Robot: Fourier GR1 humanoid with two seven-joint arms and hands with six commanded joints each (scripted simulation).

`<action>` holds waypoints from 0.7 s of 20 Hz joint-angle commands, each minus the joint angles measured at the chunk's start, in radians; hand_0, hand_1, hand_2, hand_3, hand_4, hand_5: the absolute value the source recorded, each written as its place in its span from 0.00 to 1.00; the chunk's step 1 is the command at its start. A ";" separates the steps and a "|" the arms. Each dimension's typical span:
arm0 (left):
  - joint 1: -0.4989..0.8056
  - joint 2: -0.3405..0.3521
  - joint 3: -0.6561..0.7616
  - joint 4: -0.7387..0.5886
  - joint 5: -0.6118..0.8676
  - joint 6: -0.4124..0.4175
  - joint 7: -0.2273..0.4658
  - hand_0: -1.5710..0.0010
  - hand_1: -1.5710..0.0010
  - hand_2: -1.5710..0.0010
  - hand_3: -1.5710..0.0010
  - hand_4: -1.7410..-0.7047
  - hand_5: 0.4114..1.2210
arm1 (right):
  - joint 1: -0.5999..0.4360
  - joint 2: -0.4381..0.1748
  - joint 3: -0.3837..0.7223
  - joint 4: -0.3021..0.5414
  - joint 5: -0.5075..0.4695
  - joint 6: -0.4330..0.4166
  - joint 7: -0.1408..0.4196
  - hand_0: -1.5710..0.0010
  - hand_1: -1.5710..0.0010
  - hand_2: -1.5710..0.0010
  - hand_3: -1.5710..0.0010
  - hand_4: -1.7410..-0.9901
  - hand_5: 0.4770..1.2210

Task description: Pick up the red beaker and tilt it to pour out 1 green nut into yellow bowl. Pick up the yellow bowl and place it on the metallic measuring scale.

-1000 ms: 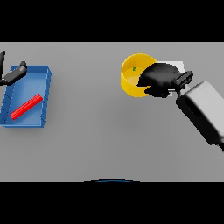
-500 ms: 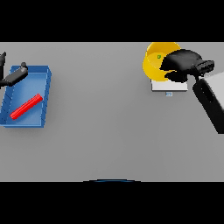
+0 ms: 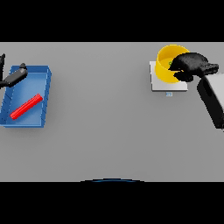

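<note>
The yellow bowl [image 3: 166,65] is at the far right, over the back part of the metallic measuring scale [image 3: 160,83]. A small green nut [image 3: 170,64] shows inside it. My right hand [image 3: 190,64] is shut on the bowl's right rim, fingers curled over the edge. Whether the bowl rests on the scale or hangs just above it I cannot tell. The red beaker [image 3: 26,106] lies on its side in a blue tray [image 3: 45,94] at the left. My left hand [image 3: 14,77] shows at the left edge, above the tray's back corner, fingers relaxed.
The grey table stretches wide between the blue tray and the scale. The scale's small display tab [image 3: 169,93] sticks out toward me. My right forearm [image 3: 211,99] comes in from the right edge.
My right hand has carried the yellow bowl to the right and back, from left of the scale to over it. The left hand and the red beaker have stayed put.
</note>
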 commanded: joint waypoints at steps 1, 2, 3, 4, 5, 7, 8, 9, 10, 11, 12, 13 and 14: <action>0.001 0.006 0.000 -0.004 -0.003 0.000 -0.002 1.00 1.00 1.00 1.00 0.90 0.42 | -0.002 0.010 0.000 0.027 -0.001 -0.013 -0.003 0.00 0.00 0.00 0.10 0.02 1.00; 0.001 0.003 -0.003 -0.007 -0.002 0.000 0.003 1.00 1.00 1.00 1.00 0.91 0.41 | -0.013 0.027 0.002 0.062 0.005 -0.033 0.003 0.00 0.01 0.00 0.09 0.02 1.00; -0.004 0.007 0.002 -0.005 -0.001 0.000 0.005 1.00 1.00 1.00 1.00 0.91 0.40 | -0.018 0.040 0.004 0.086 0.004 -0.044 -0.007 0.00 0.02 0.00 0.07 0.02 1.00; -0.005 0.005 0.003 0.005 -0.002 -0.002 -0.003 1.00 1.00 1.00 1.00 0.91 0.40 | -0.022 0.046 0.005 0.103 0.002 -0.051 -0.011 0.00 0.03 0.00 0.06 0.02 1.00; -0.008 0.004 0.006 0.005 0.000 -0.001 -0.002 1.00 1.00 1.00 1.00 0.91 0.39 | -0.022 0.047 0.009 0.130 0.009 -0.068 -0.023 0.00 0.05 0.00 0.05 0.02 1.00; 0.001 0.003 0.003 -0.007 0.000 0.006 0.000 1.00 1.00 1.00 1.00 0.90 0.39 | -0.034 0.055 0.008 0.157 0.006 -0.081 -0.016 0.00 0.06 0.00 0.04 0.02 1.00; -0.006 0.001 0.006 0.001 0.004 -0.002 -0.008 1.00 1.00 1.00 1.00 0.90 0.40 | -0.042 0.060 0.008 0.174 0.005 -0.091 -0.031 0.00 0.07 0.00 0.05 0.02 1.00; -0.018 0.001 0.008 0.012 0.004 -0.007 0.001 1.00 1.00 1.00 1.00 0.90 0.40 | -0.047 0.057 0.006 0.179 -0.003 -0.081 -0.040 0.01 0.10 0.00 0.06 0.03 1.00; -0.012 0.004 0.006 0.001 0.004 -0.007 -0.008 1.00 1.00 1.00 1.00 0.90 0.40 | -0.054 0.065 0.009 0.196 -0.002 -0.081 -0.031 0.03 0.11 0.00 0.16 0.02 1.00; -0.020 -0.003 0.003 0.005 0.001 -0.007 -0.001 1.00 1.00 1.00 1.00 0.90 0.41 | -0.059 0.064 0.006 0.213 -0.009 -0.071 -0.039 0.02 0.10 0.00 0.26 0.02 1.00; -0.023 -0.006 0.007 0.014 0.006 -0.012 -0.003 1.00 1.00 1.00 1.00 0.90 0.41 | -0.063 0.071 0.000 0.218 -0.015 -0.065 -0.025 0.02 0.08 0.05 0.35 0.11 1.00; -0.019 -0.003 0.005 0.012 0.008 -0.015 0.002 1.00 1.00 1.00 1.00 0.90 0.41 | -0.062 0.067 -0.004 0.217 -0.024 -0.051 -0.023 0.03 0.14 0.14 0.42 0.19 0.88; -0.015 -0.006 0.000 0.007 0.005 -0.012 0.008 1.00 1.00 1.00 1.00 0.90 0.41 | -0.067 0.068 -0.007 0.223 -0.026 -0.044 -0.014 0.22 0.31 0.28 0.48 0.26 0.77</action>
